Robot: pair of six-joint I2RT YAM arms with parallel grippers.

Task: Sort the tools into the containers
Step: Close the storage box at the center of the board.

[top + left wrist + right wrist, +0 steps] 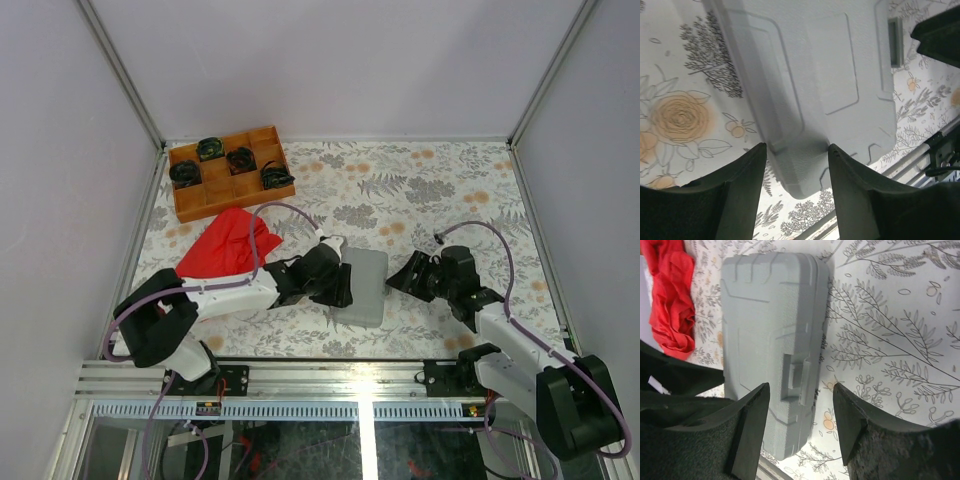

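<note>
Wide floral table [450, 190], and the case [365, 295] sits shut at centre of the top view (no tools showing anywhere). There's a red cloth [225, 248] centre-left. Left gripper [797, 150] spread over the case's corner, right gripper [801, 390] spread facing the latch [794, 376], both empty. Best bet: left steadies, right meets that latch squarely.

Robotics lab test cell, plain white enclosure walls [350, 60], aluminium corner posts [119, 70], floral-print table cover [440, 190], left arm [230, 293] and right arm [515, 345] bolted to extruded aluminium rail [330, 378].
</note>
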